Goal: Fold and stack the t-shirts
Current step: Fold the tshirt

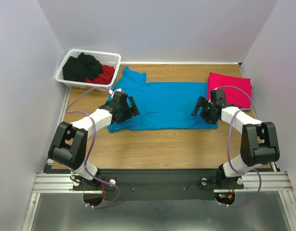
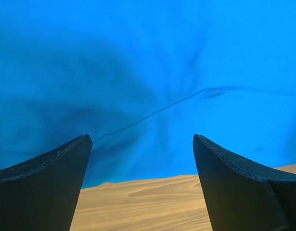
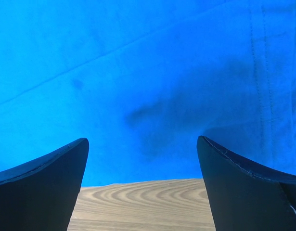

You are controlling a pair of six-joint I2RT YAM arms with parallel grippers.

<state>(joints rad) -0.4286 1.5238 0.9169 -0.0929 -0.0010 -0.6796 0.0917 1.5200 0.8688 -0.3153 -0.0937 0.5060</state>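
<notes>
Top view down from behind, wrist views close on turquoise t-shirt (image 1: 167, 106) (all share it)

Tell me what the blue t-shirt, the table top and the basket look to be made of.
Blue t-shirt: soft matte cloth, likely a knit; it wrinkles and shows a stitched hem. Table top: wood or wood-look laminate, pale grain lines, dull sheen; which one is unclear. Basket: white moulded plastic, by its even lattice walls.

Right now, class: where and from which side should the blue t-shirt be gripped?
Probably its near edge, from the robot's side: the blue t-shirt lies flat, that edge exposed on the table by the open left gripper and right gripper.
</notes>
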